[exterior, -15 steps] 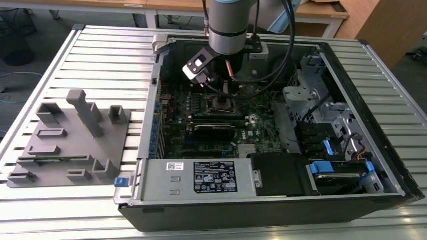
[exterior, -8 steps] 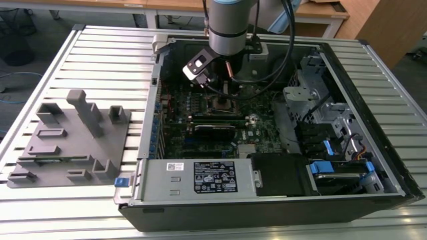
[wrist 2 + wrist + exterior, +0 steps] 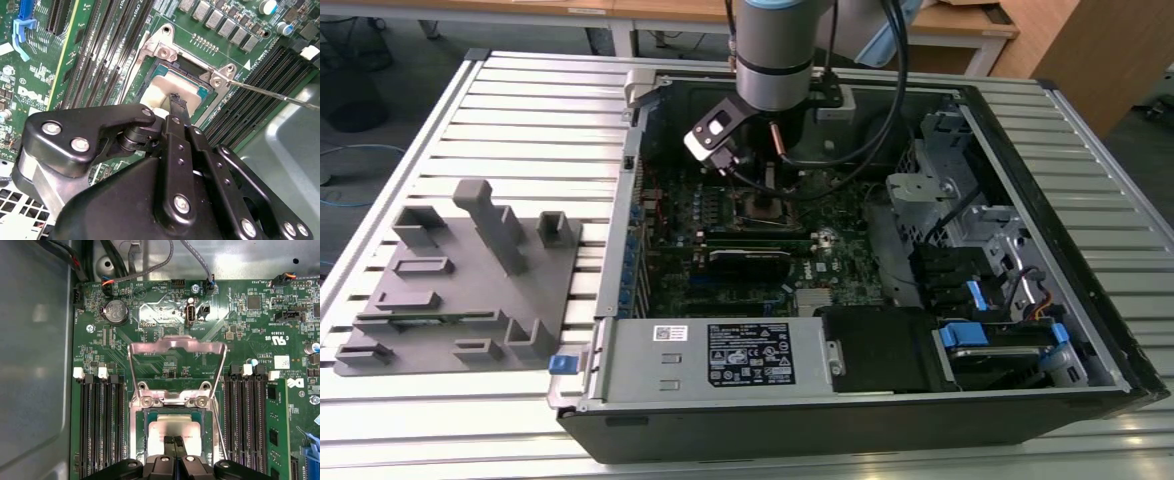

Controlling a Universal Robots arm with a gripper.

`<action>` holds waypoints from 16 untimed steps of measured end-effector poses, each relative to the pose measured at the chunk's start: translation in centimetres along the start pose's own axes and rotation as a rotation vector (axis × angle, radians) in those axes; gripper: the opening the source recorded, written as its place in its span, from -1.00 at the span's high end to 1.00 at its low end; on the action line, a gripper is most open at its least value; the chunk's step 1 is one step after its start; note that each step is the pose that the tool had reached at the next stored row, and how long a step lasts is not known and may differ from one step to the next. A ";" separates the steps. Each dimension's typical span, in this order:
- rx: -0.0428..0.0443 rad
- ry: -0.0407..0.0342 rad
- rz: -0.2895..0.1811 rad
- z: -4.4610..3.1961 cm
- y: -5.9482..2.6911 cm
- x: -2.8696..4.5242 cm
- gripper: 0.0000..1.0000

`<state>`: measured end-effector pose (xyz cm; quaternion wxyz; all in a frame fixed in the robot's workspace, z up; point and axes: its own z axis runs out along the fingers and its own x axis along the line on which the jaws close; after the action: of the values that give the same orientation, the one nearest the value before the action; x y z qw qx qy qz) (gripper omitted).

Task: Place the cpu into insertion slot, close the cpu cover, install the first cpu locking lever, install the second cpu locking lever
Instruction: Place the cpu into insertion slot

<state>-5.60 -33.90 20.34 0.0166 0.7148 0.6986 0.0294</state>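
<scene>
Claw (image 3: 173,440) pressed together over cpu (image 3: 172,426) in insertion slot (image 3: 136,435), cpu cover (image 3: 175,344) raised open.

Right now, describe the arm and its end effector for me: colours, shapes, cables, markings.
The arm is a thick silver-grey cylinder ringed by a dark band. Black cables hang beside it, and a small white-and-black box sits at the wrist. The end effector is matte black: hinged link plates studded with silver screws, narrowing to two slim fingers.
</scene>
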 end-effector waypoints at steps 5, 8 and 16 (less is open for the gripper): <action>0.0001 -0.0002 0.000 0.23 -0.15 -0.01 0.79; 0.0005 -0.0008 0.000 0.35 -0.17 -0.03 0.79; 0.0002 0.0001 0.000 0.55 -0.18 -0.02 0.79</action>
<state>-5.74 -33.91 19.77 0.0165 0.7148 0.6986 0.0294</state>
